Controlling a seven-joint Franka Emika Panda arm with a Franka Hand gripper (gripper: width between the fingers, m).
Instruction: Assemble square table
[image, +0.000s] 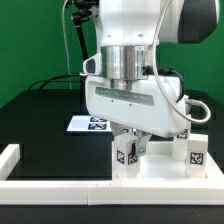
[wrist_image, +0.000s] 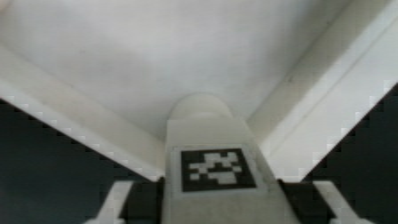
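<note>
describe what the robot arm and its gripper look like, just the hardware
The arm is glossy white with rounded shells and a ribbed silver metal collar at the wrist. A black cable loops beside it. Beneath sits a boxy white hand body with grey edging, ending in the gripper, whose fingers look dark.

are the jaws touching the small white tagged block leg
Touching: the wrist view shows the small white tagged block leg held between the gripper jaws, no gap visible.

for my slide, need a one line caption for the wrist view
Gripper closed on a tagged white leg, held above the square tabletop.
</note>
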